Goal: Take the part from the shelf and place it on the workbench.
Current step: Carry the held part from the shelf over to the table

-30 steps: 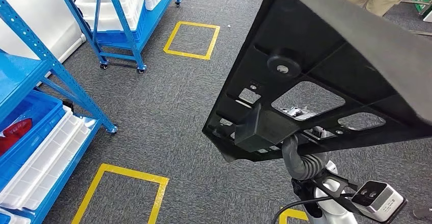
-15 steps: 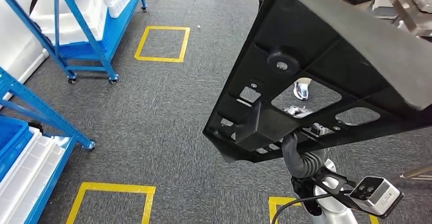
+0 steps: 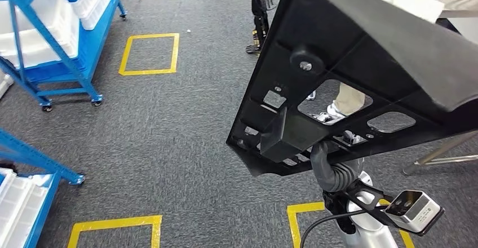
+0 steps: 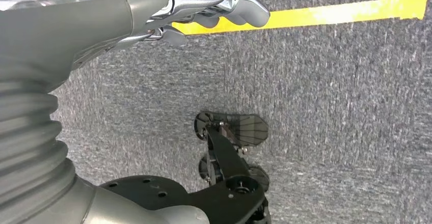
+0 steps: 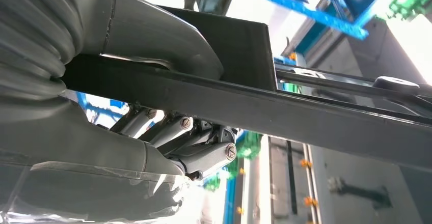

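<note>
While carrying toward the workbench, grips the large flat black plastic part with cut-out windows (image 3: 361, 73) from beneath with the right hand (image 5: 168, 132): thick thumb over one face of the panel edge, darker fingers (image 5: 204, 155) curled against the other face, clamped firm. Holds the part raised and tilted, well above the grey carpet floor (image 3: 169, 135), probably to keep the broad panel from catching on anything while walking. Sits close before the head camera, hiding most of the hand beneath it. Hangs the left hand (image 4: 214, 5) down beside the body over the carpet near a yellow tape line (image 4: 331, 14), fingers extended open, nothing in them, likely because one hand suffices for the load.

Compared with a second ago, has swung the whole view: blue metal wheeled shelving rack with white bins (image 3: 53, 45), once nearer the part, now lies farther off from it; steel table leg (image 3: 445, 146) and a standing person's legs (image 3: 344, 98) now appear just behind the part. Keeps the same hold.
</note>
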Controlling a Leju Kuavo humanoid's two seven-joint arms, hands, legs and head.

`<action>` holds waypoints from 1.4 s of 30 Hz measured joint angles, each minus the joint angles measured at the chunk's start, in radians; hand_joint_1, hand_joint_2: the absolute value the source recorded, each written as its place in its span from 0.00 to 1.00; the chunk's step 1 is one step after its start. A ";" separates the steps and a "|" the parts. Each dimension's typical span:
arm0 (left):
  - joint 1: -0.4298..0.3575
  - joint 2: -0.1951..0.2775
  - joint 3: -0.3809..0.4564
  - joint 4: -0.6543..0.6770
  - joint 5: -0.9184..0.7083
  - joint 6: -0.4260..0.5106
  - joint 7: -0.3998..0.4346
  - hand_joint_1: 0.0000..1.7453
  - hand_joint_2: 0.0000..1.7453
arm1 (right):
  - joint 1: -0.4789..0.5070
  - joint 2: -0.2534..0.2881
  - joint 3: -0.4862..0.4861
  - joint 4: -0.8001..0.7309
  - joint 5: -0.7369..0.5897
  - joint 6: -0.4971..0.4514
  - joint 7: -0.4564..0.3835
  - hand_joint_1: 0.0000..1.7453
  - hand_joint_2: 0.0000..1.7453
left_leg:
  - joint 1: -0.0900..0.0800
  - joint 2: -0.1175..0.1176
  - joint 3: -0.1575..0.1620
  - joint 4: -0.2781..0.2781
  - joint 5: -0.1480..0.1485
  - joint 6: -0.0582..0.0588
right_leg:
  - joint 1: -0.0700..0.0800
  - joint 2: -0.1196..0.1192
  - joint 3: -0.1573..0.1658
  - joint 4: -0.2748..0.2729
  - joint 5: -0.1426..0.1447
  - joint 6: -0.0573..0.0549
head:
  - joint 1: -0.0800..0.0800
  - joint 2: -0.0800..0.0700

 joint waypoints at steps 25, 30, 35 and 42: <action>-0.002 -0.001 0.015 0.000 -0.018 -0.007 0.016 0.00 1.00 | -0.024 0.015 0.018 0.012 0.032 -0.050 0.023 1.00 1.00 | 0.010 -0.052 -0.018 0.002 0.014 0.022 | -0.019 0.057 -0.123 0.244 -0.086 0.023 | 0.006 0.000; -0.006 -0.002 0.015 0.000 -0.018 -0.010 0.016 0.00 1.00 | -0.026 0.015 0.017 0.012 0.030 -0.051 0.022 1.00 1.00 | 0.003 -0.010 -0.010 0.004 0.005 0.003 | 0.000 -0.001 0.006 -0.003 -0.004 0.003 | 0.004 0.000; -0.010 -0.002 0.017 0.000 -0.018 -0.018 0.013 0.00 1.00 | -0.026 0.015 0.018 0.011 0.021 -0.051 0.019 1.00 1.00 | 0.009 -0.043 -0.038 0.087 -0.054 -0.020 | -0.011 0.046 0.015 -0.023 0.010 -0.019 | 0.000 0.000; -0.002 -0.003 0.034 0.000 -0.010 -0.019 0.013 0.00 1.00 | -0.034 0.015 0.018 0.029 0.000 -0.047 0.008 1.00 1.00 | 0.019 -0.116 -0.077 0.136 -0.022 -0.024 | -0.010 0.125 0.011 -0.008 0.006 -0.017 | -0.004 0.000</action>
